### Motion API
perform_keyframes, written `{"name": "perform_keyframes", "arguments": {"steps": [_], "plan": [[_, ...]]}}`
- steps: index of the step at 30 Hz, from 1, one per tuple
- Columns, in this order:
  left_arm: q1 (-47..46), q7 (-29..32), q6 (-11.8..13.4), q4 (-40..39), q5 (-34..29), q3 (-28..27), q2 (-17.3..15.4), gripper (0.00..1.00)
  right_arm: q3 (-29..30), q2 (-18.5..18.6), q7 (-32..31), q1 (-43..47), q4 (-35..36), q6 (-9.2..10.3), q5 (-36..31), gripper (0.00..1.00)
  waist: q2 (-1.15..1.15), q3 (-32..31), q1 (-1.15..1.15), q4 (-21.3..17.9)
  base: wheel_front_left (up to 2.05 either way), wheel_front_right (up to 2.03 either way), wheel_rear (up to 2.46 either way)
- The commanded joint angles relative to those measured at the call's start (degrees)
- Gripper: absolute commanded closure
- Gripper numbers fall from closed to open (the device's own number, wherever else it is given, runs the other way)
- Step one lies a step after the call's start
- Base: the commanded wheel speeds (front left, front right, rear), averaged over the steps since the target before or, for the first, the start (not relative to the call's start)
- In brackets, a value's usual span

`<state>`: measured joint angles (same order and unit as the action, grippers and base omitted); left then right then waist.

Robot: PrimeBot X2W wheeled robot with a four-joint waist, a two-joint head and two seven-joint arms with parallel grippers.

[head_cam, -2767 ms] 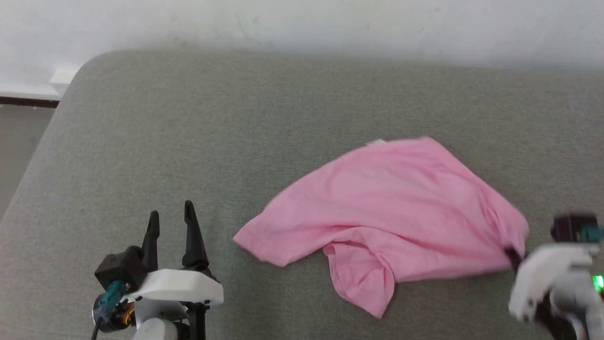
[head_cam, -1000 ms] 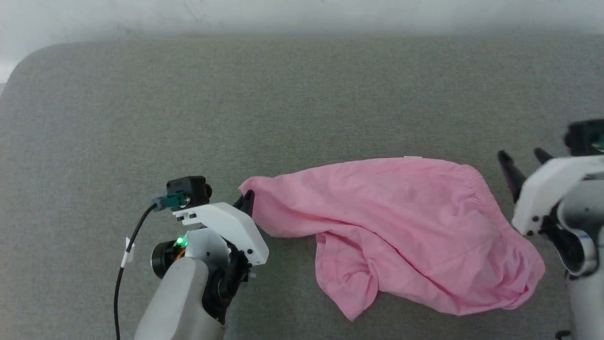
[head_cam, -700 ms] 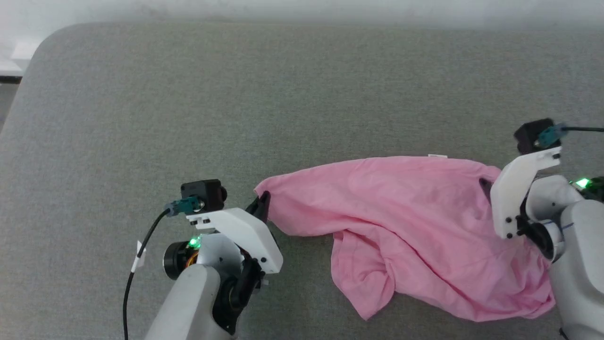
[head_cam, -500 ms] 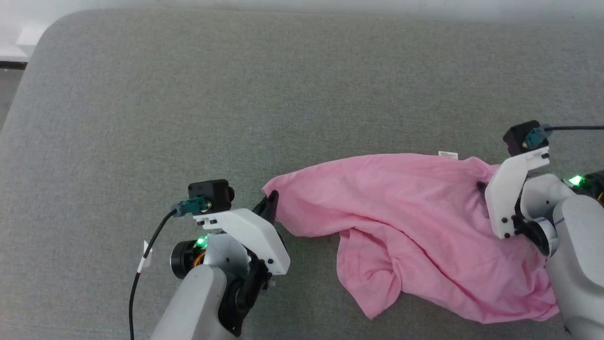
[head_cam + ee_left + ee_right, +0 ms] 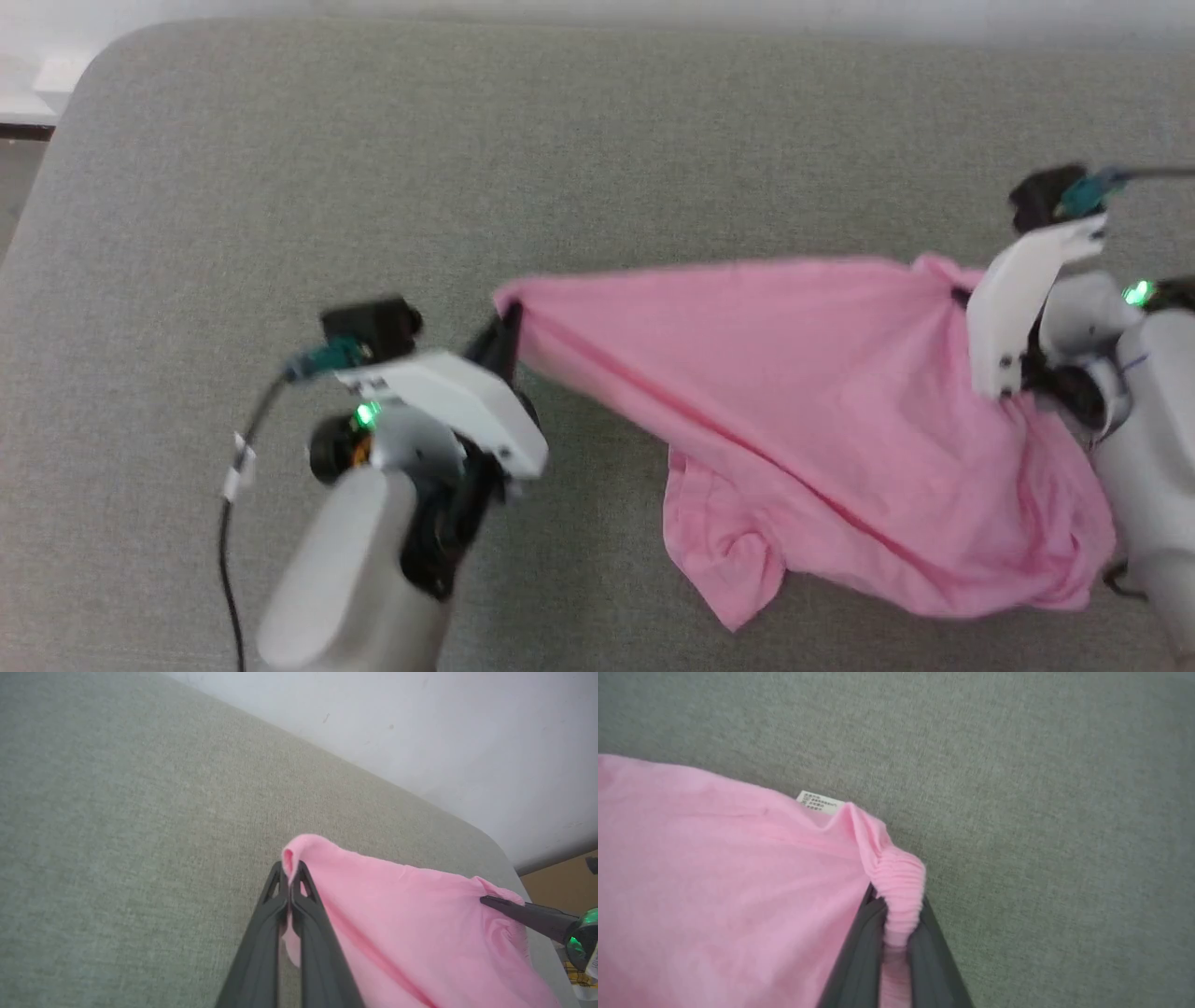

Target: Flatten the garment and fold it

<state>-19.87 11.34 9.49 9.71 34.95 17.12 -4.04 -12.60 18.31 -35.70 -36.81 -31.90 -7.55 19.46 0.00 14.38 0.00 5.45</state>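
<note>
Left gripper [image 5: 290, 872] pinched shut on the left corner of the garment [image 5: 794, 420]; right gripper [image 5: 896, 905] clamped on the gathered band [image 5: 899, 882] at the right corner, tag [image 5: 820, 801] just beside. Garment spans between them over the cushion [image 5: 280, 187], long axis left to right, top edge taut, lower flap sagging nearer the right arm. Judgement: spreading it flat calls for both arms moving together, keeping this tension.
</note>
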Motion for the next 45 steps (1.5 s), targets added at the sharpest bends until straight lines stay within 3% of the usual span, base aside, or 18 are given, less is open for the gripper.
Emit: {"name": "perform_keyframes", "arguments": {"steps": [1, 6, 12, 21, 25, 30, 35, 40, 45], "plan": [[-2.9, -0.5, -0.7, 0.0, 0.2, -1.1, -0.7, 1.0, 0.9, -0.2, 0.3, -2.4, 0.6, 0.06, 1.9, 1.0, 0.0, -0.3, 0.0, -0.2, 0.0, 0.0, 0.0], [-14.2, 0.1, -1.8, 3.9, -0.6, -3.2, -3.5, 1.0, 5.1, -2.2, -1.0, -10.0, 1.9, 0.06, 9.0, 1.0, 0.0, -0.3, 0.0, -0.5, 0.0, 0.0, 0.0], [-30.4, 0.0, -2.0, 10.3, -2.3, -5.7, -6.9, 1.0, 8.1, -5.7, -0.3, -21.4, 1.6, 0.06, 11.4, 1.0, 0.0, 1.6, 0.0, -1.9, 0.0, 0.0, 0.0], [-48.7, -8.5, -1.5, 16.1, -4.9, -8.6, -8.8, 1.0, 10.8, -10.2, 12.8, -36.9, -2.3, 0.06, 8.9, 1.0, 0.0, 3.4, 0.0, -3.5, 0.0, 0.0, 0.0], [-51.3, -12.4, -3.1, 16.0, -3.2, -10.5, -8.6, 1.0, 12.4, -11.3, 18.3, -39.7, -4.0, 0.06, 11.7, 1.0, 0.0, 3.4, 0.0, -3.3, 0.0, 0.0, 0.0], [-47.9, -14.2, -5.3, 15.9, -2.4, -10.0, -8.5, 1.0, 9.3, -9.2, 20.7, -36.5, -2.9, 0.06, 15.3, 1.0, 0.0, 2.8, 0.0, -2.6, 0.0, 0.0, 0.0], [-36.2, -15.2, -6.3, 13.5, -1.8, -9.0, -8.4, 1.0, 2.7, -4.7, 21.0, -24.1, 4.1, 0.06, 21.5, 1.0, 0.0, 0.2, 0.0, -1.9, 0.0, 0.0, 0.0], [-18.8, -14.7, -4.9, 8.0, 0.0, -8.7, -7.4, 1.0, -1.2, 0.7, 21.3, -5.9, 15.2, 0.06, 27.5, 1.0, 0.0, -3.5, 0.0, -1.2, 0.0, 0.0, 0.0], [-2.0, -12.9, -2.6, 1.6, 2.0, -9.0, -7.1, 1.0, -1.3, 4.5, 20.4, 12.8, 24.8, 0.06, 30.5, 1.0, 0.0, -7.6, 0.0, -1.1, 0.0, 0.0, 0.0]]}}
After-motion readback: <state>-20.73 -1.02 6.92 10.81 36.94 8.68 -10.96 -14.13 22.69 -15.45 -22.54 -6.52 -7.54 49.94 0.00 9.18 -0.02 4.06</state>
